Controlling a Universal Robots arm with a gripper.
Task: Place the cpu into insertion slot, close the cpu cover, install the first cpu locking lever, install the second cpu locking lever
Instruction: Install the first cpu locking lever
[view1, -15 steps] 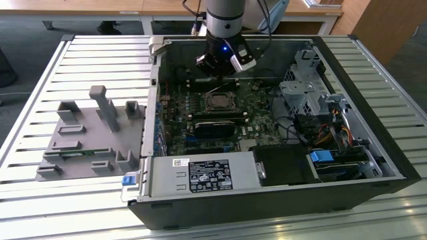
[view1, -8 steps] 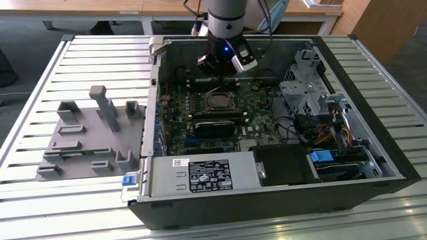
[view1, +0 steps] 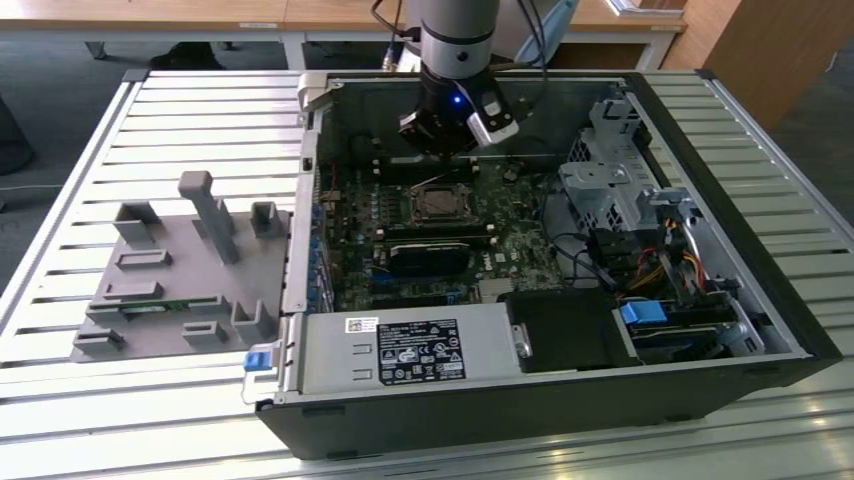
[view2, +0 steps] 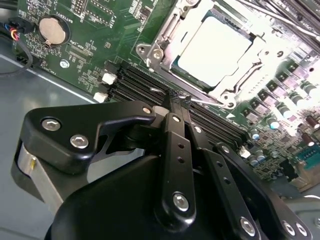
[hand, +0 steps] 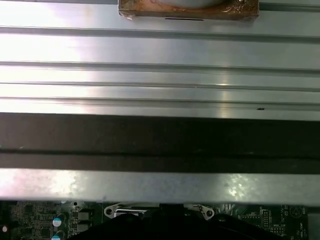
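Observation:
In the exterior view my gripper (view1: 447, 140) hangs inside the open computer case, just behind the insertion slot (view1: 438, 203) on the green board. The second wrist view shows the cpu (view2: 212, 47), pale silver, lying flat in the socket. The silver cpu cover (view2: 235, 82) frames it and appears to be down over its edges. My gripper (view2: 177, 97) is shut, its black fingers (view2: 172, 135) pressed together. Their tips sit over the memory slots, right at a thin silver locking lever (view2: 205, 101) along the socket's near edge. Whether the tips pinch that lever is unclear.
Black memory slots (view2: 135, 82) and a coin battery (view2: 52, 30) lie close to the fingers. A black heatsink block (view1: 430, 255), drive cages (view1: 607, 190) and a power supply (view1: 407, 350) crowd the case. A grey fixture tray (view1: 180, 270) rests on the slatted table at the exterior view's left.

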